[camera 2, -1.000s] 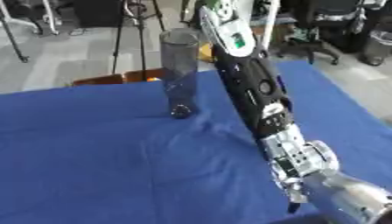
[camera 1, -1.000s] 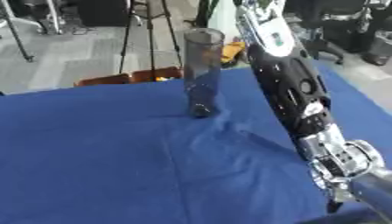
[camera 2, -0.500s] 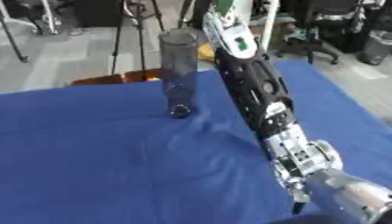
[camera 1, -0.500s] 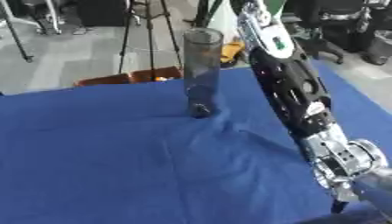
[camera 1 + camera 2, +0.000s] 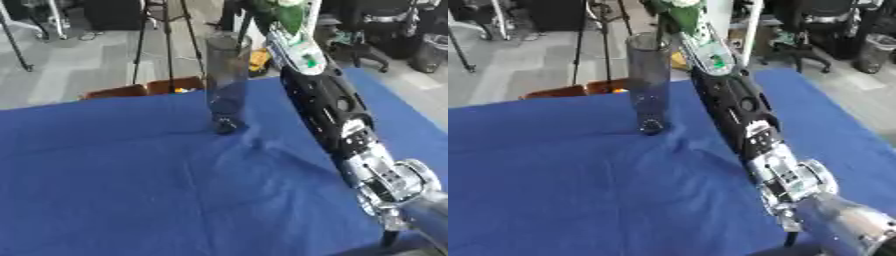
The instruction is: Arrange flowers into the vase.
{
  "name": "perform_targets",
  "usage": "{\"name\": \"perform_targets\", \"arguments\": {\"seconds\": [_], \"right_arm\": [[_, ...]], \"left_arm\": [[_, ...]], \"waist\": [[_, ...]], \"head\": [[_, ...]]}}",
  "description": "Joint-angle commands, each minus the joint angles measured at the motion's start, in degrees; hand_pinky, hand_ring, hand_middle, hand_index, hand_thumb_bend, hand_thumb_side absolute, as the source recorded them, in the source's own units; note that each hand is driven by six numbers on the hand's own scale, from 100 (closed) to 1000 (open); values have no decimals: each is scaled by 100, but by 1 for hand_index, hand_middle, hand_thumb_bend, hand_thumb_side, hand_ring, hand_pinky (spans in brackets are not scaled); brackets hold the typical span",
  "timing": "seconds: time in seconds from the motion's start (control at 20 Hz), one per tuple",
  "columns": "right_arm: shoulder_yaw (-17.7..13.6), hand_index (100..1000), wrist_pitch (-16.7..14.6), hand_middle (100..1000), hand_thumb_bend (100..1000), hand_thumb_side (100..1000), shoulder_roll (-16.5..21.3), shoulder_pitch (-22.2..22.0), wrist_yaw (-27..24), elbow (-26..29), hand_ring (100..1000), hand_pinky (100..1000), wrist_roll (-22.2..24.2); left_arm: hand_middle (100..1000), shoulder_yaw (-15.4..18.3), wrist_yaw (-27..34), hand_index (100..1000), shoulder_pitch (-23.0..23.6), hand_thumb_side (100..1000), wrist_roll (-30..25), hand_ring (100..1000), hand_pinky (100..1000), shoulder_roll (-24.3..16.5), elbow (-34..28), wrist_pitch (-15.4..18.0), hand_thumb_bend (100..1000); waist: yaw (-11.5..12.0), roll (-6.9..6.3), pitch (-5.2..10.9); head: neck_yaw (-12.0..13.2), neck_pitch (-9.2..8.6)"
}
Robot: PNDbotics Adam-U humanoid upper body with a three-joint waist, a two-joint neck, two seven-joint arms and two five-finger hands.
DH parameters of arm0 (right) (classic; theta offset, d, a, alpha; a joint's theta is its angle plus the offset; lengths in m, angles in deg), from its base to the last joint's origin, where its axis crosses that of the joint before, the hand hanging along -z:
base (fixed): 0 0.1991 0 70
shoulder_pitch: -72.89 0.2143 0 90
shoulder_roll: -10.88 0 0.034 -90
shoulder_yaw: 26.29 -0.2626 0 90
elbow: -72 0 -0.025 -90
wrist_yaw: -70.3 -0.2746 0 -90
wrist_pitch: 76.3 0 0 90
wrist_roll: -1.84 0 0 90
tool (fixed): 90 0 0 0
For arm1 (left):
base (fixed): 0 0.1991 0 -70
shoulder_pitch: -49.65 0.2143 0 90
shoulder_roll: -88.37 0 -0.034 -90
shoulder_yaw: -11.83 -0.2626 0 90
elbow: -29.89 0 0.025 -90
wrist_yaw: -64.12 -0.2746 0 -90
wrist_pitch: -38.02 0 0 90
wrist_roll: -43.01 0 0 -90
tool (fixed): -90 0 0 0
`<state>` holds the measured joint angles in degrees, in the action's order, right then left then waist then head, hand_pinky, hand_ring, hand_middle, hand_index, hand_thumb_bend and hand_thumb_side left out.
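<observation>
Table covered w/ a blue cloth [image 5: 114, 190], filling most of the view; cloth is creased, w/ folds running out from the centre. One tall, clear, dark-tinted glass vase [image 5: 227, 82] stands upright on the cloth near the far edge, about mid-width. Beyond the far edge, an orange-brown box-like shape [image 5: 144, 90] shows just behind the table, left of the vase.

Tall smoky glass vase [image 5: 227, 82] upright on blue cloth [image 5: 131, 175].
</observation>
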<state>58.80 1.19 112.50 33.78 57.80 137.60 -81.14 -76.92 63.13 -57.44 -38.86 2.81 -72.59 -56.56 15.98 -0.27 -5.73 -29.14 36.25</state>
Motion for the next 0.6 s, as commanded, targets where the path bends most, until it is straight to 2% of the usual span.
{"name": "perform_targets", "arguments": {"seconds": [0.05,0.25,0.3,0.45,0.5,0.6], "right_arm": [[-23,165,117,100,100,209,197,99,118,-51,227,100,208],[-20,199,340,100,100,134,180,111,167,-149,281,100,449],[-23,208,399,100,100,139,178,115,162,-170,293,100,506],[-24,313,566,100,100,105,172,118,132,-232,405,100,691],[-25,340,610,100,100,128,171,118,125,-256,436,120,756],[-29,404,644,164,100,133,173,115,130,-283,505,213,865]], "left_arm": [[502,1,9,683,-57,760,-16,529,497,-78,-75,1,430],[502,-8,9,683,-57,762,-28,529,497,-76,-71,-2,429],[502,-7,9,683,-56,760,-29,529,497,-77,-70,-2,430],[502,-6,8,683,-54,760,-31,529,497,-78,-68,-3,433],[502,-6,8,683,-54,760,-32,529,497,-77,-67,-3,431],[502,-4,7,683,-53,761,-34,529,497,-78,-66,-2,431]], "waist": [[-6,-70,25],[-7,-74,28],[-8,-75,28],[-8,-75,28],[-8,-75,28],[-11,-74,28]], "head": [[-11,1],[-28,-4],[-30,-4],[-37,-11],[-37,-14],[-37,-18]]}}
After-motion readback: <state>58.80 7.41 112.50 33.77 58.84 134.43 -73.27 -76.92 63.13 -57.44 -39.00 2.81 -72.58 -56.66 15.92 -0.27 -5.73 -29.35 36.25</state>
